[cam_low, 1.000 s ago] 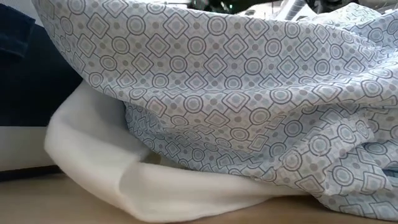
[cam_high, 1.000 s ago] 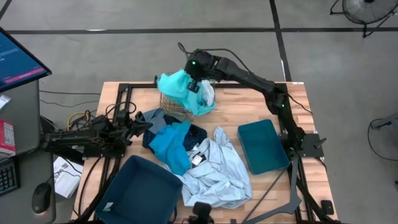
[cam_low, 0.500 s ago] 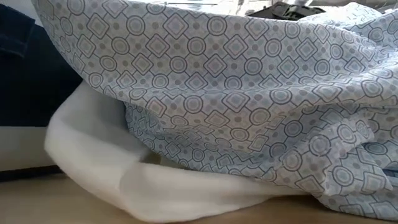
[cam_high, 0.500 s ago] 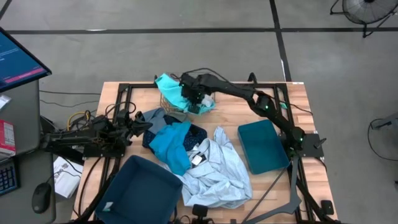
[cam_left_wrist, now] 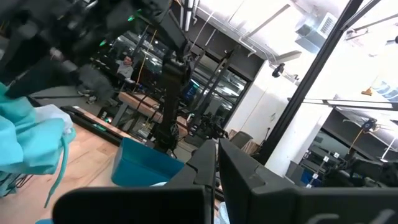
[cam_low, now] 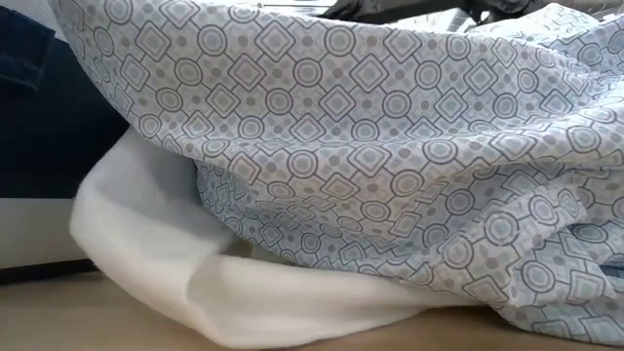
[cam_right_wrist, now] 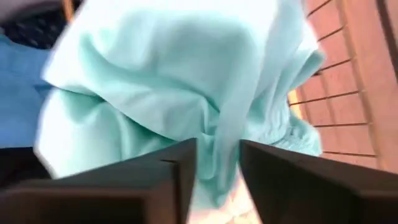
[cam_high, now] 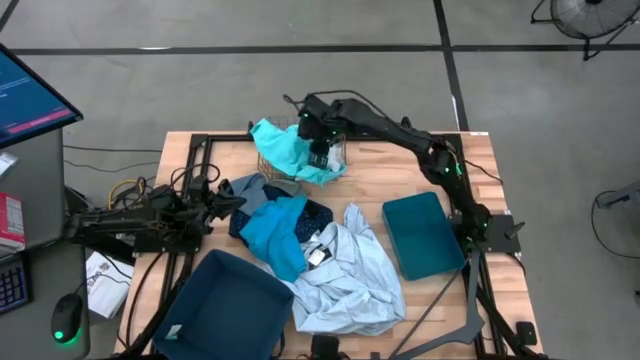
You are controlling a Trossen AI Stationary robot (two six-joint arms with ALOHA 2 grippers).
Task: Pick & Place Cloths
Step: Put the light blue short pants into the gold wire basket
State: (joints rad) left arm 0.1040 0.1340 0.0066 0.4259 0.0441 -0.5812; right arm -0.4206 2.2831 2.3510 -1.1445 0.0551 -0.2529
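Item one: turquoise cloth (cam_high: 288, 150), heaped in and over the gold wire basket (cam_high: 283, 172) near the far edge of the tabletop (cam_high: 375, 185), middle of that edge. The right gripper (cam_high: 320, 155) hangs directly over it; in its wrist view the fingers (cam_right_wrist: 168, 180) stand parted by a narrow gap with fabric bunched between and beyond them. Whether they grip the cloth or have let it go, I cannot tell.

Item two: bright blue cloth (cam_high: 272, 232), lying on a navy dotted cloth (cam_high: 318, 216), centre of the tabletop.

Item three: pale patterned cloth (cam_high: 352, 275), spread toward the near edge, white fabric (cam_low: 185, 263) under it in the low view.

Item four: grey cloth (cam_high: 250, 187), just beside the basket.

Item five: two dark teal bins, one (cam_high: 222, 310) at the near left corner, one (cam_high: 424, 235) toward the right edge; no cloth shows in either.

Item six: left gripper (cam_high: 232, 203), closed and empty, at the left edge near the grey cloth.

Progress, as I judge it: one cloth reaches the basket; the pile remains.
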